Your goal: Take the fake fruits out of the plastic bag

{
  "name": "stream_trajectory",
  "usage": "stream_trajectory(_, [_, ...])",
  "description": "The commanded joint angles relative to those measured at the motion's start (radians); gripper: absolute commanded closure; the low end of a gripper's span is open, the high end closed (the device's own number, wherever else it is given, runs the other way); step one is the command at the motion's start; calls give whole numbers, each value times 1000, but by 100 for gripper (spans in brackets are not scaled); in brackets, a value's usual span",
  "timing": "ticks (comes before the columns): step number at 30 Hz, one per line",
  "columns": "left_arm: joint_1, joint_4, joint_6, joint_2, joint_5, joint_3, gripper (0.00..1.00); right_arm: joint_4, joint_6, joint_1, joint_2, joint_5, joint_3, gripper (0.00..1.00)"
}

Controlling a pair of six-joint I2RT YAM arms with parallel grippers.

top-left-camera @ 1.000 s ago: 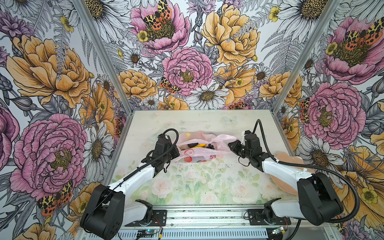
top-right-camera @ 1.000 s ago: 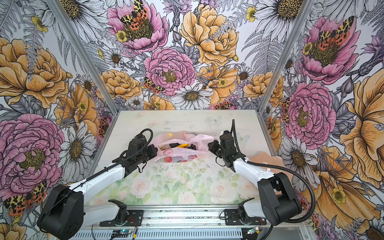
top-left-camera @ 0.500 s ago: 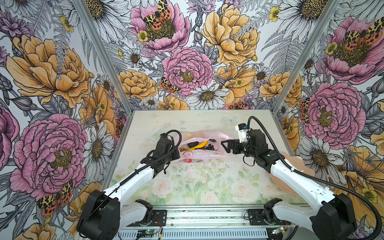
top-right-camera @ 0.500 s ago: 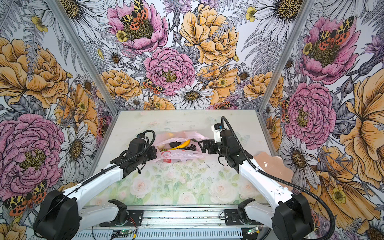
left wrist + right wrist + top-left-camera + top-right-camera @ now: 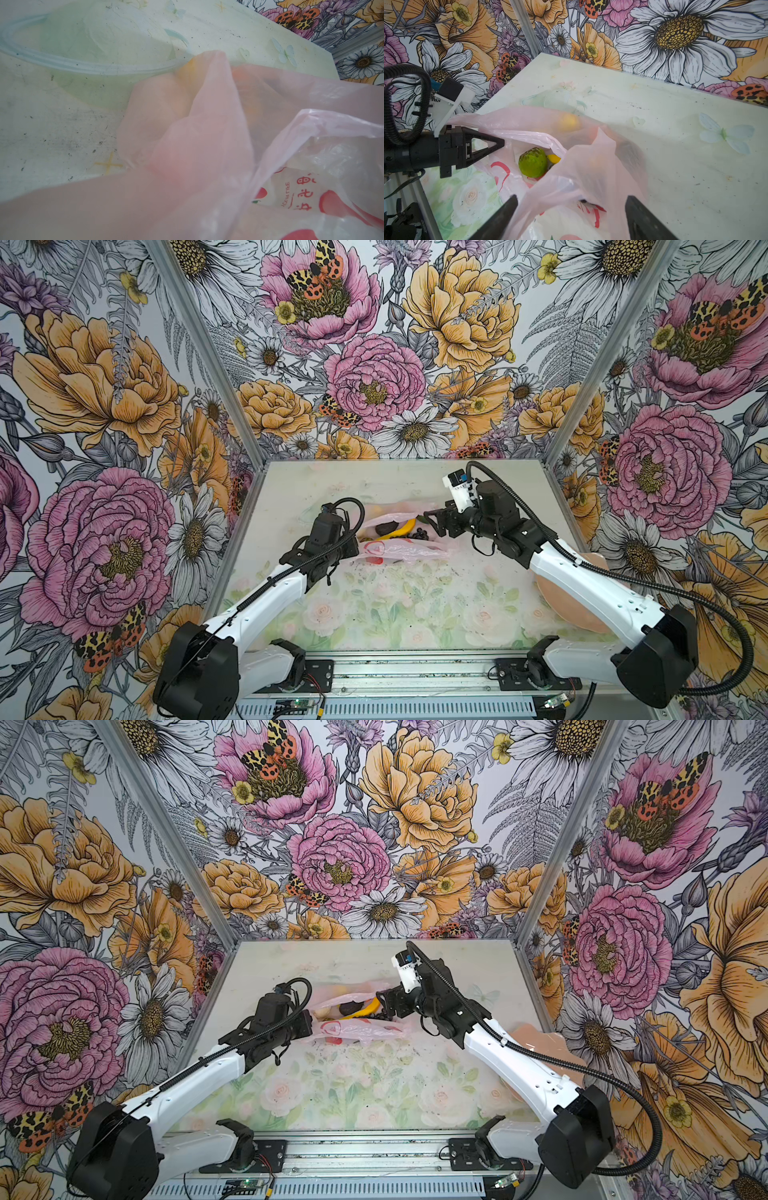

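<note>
Jaws of the left gripper (image 5: pixel 502 143) are being pressed together on the rim of the plastic bag (image 5: pixel 405 551); those of the right gripper (image 5: pixel 572 200) are being held spread, with loose pink film between them. The fake fruits, among them a green citrus (image 5: pixel 532 165), banana (image 5: pixel 401 530) and grape bunch (image 5: pixel 419 534), are being cradled inside the open bag, which is being supported on the table (image 5: pixel 374 614) between both arms.
</note>
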Motion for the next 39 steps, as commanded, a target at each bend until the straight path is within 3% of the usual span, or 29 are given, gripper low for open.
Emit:
stream_trajectory(1, [-7,-8,25,3,11,26,100,-13,-12,3,32,69,54,30])
stream_trajectory(7, [-8,-5,23,0,3,0,100,-9,53,-9,52,224,90,67])
stream_trajectory(11, [-12,61,21,-21,36,-55,100,-5,166,-67,101,225,134,93])
stream_trajectory(14, [-28,146,11,-55,74,-98,100,12,262,-151,164,214,157,100])
stream_trajectory(22, [-44,174,58,-171,85,-166,100,100,331,-331,458,149,250,100])
stream_trajectory(27, [6,254,21,-293,154,-268,100,99,326,-340,597,142,313,100])
stream_trajectory(31, [27,263,2,-313,156,-290,100,97,280,-301,571,82,315,100])
stream_trajectory(33, [23,251,13,-285,159,-268,100,96,238,-268,518,83,294,87])
stream_trajectory(37, [-8,232,34,-211,141,-211,100,81,218,-238,380,143,217,44])
stream_trajectory(39, [-34,221,51,-179,113,-182,100,58,209,-238,315,191,182,30])
